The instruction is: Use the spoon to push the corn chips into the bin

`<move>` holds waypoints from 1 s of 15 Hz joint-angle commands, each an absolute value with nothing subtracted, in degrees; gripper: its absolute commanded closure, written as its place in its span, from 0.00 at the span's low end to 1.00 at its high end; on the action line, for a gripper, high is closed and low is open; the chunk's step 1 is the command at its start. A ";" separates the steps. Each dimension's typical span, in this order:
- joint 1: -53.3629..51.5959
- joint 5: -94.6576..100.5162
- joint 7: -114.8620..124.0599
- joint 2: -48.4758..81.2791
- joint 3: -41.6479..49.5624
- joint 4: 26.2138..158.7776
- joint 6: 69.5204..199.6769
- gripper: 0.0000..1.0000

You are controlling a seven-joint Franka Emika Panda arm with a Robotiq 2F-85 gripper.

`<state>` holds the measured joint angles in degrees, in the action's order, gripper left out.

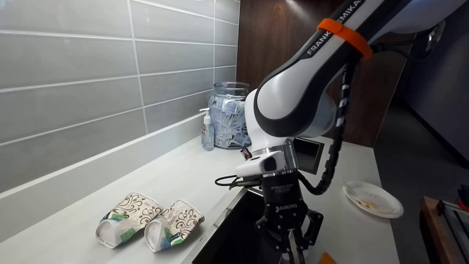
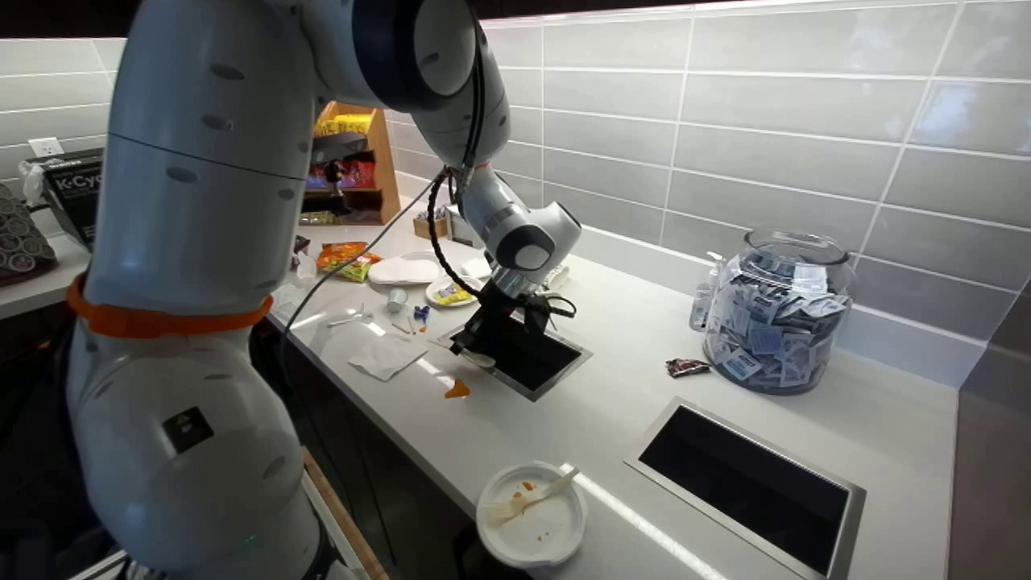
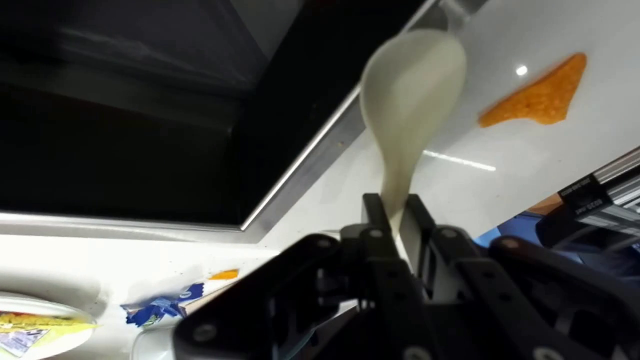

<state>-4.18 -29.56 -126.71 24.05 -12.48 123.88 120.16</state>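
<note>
Orange and pointy, a chip (image 3: pixel 542 97) is lying on the counter (image 3: pixel 510 187) near the bin (image 3: pixel 325 152). The gripper (image 3: pixel 394 207) is squeezing the spoon (image 3: pixel 412 85) by its handle, near the bin's edge.

The spoon (image 3: pixel 412 85), cream and oval-bowled, is held by its handle, the bowl at the metal rim of the bin (image 3: pixel 307 170), a dark rectangular opening. The chip (image 3: pixel 545 100), orange and roughly triangular, lies near that rim, apart from the spoon.
</note>
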 commanded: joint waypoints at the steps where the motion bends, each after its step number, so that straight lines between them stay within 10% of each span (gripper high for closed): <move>1: -3.26 -32.35 -122.36 19.45 -13.55 129.17 119.47 0.97; 15: -3.58 -42.77 -130.89 11.89 -13.47 145.15 129.48 0.97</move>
<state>-4.03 -38.58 -125.37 13.65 -13.06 141.47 126.22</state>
